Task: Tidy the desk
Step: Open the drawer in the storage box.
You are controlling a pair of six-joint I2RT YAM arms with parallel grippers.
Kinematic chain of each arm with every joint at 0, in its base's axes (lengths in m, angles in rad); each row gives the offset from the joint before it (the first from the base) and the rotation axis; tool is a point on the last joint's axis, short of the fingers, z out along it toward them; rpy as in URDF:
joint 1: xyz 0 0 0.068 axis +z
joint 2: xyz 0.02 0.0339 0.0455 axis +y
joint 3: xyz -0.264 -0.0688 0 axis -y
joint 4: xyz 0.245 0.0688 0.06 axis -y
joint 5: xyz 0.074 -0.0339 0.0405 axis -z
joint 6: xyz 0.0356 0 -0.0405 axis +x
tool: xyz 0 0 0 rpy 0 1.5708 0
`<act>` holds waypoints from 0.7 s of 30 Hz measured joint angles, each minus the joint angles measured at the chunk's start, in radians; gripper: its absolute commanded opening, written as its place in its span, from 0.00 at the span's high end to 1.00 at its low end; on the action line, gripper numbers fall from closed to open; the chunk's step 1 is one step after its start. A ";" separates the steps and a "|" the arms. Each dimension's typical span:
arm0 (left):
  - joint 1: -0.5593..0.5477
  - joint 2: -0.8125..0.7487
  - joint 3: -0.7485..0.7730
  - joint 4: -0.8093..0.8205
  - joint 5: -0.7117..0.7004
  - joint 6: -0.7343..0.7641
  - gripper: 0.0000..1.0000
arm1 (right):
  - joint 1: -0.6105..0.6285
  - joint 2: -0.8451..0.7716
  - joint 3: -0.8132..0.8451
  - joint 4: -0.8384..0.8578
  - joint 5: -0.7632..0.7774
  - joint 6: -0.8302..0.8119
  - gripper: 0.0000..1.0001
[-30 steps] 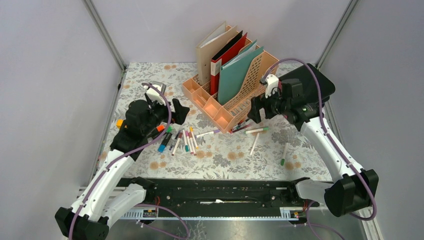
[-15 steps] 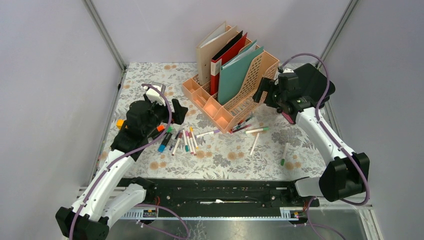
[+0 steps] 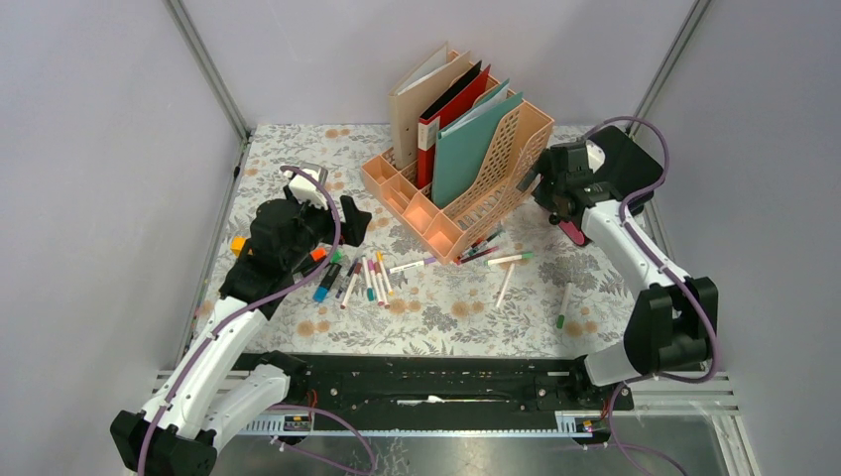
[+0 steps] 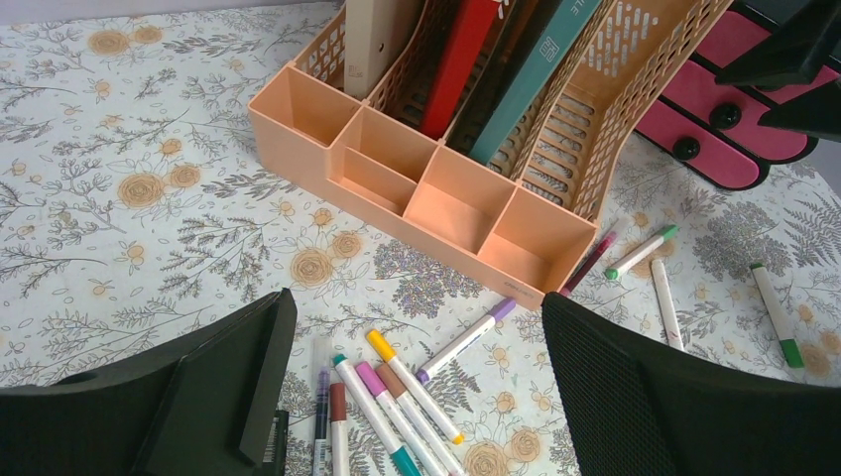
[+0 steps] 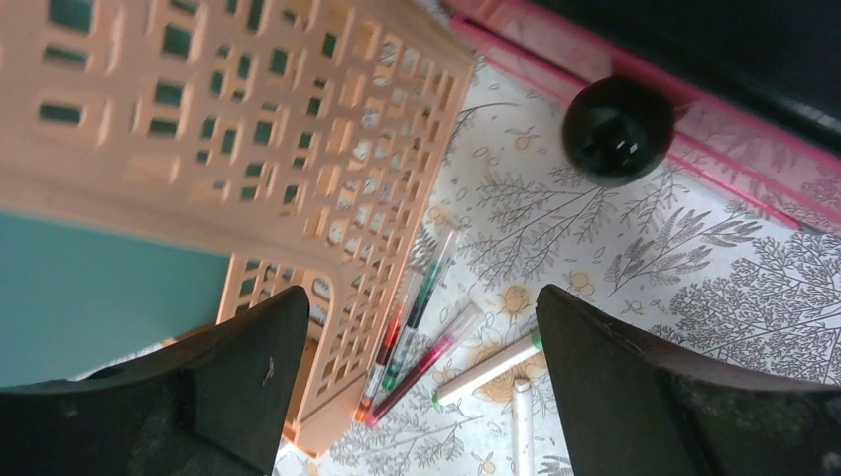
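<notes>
The desk [image 3: 466, 312] has a floral cloth. A peach file rack [image 3: 466, 188] with folders stands at the back middle. A cluster of markers [image 3: 362, 278] lies left of centre. My left gripper [image 3: 352, 220] is open and empty, hovering above that cluster [image 4: 397, 397], facing the rack's front compartments [image 4: 436, 203]. My right gripper [image 3: 536, 188] is open and empty beside the rack's right lattice wall [image 5: 248, 129]. It is above some pens [image 5: 417, 327] lying at the rack's corner.
Loose markers lie right of centre: a green-capped one [image 3: 511, 259], a white one [image 3: 504, 285] and another [image 3: 561, 305]. A black and pink object [image 3: 635, 164] sits at the back right. An orange item [image 3: 237, 243] lies at the left edge. Grey walls close in the desk.
My right arm has swung back and to the right, from the rack's front right corner to beside its right wall. My left arm has barely moved.
</notes>
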 measured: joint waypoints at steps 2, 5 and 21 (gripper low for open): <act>0.000 0.000 0.000 0.000 -0.001 0.000 0.01 | -0.018 0.036 0.023 -0.018 0.020 0.026 0.12; 0.000 0.000 0.000 0.000 -0.004 0.000 0.01 | -0.047 0.073 0.053 -0.034 0.055 0.054 0.14; 0.003 0.000 0.000 0.000 -0.008 0.001 0.01 | -0.121 0.113 0.081 -0.066 0.174 0.128 0.32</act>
